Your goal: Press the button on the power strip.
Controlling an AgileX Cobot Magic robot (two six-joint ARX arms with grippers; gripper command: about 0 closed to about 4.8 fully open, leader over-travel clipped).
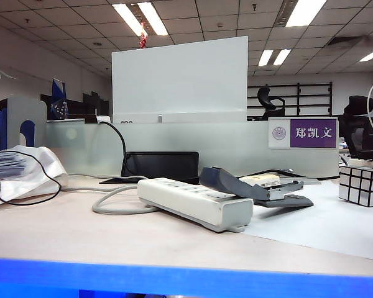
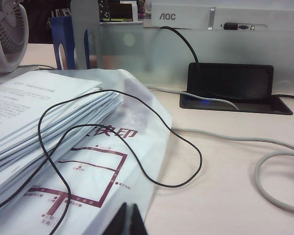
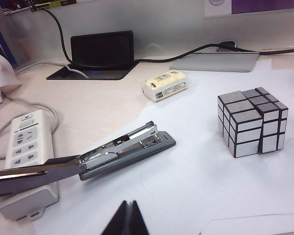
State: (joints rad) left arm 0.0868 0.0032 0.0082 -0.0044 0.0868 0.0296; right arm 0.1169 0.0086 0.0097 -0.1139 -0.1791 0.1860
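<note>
Power strip [image 1: 196, 202] lies untouched beyond both closed hands [image 2: 129, 220] [image 3: 126, 219].

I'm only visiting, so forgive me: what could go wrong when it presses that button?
1. The open stapler lies across the strip, so an arm coming down might knock it.
2. The left pincer, shut, hangs over a loose black wire and papers; it might snag them. The right pincer is shut above the white sheet.

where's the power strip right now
In the exterior view the power strip lies mid-table, the open stapler resting across its right end, its grey cable looping off left.
</note>
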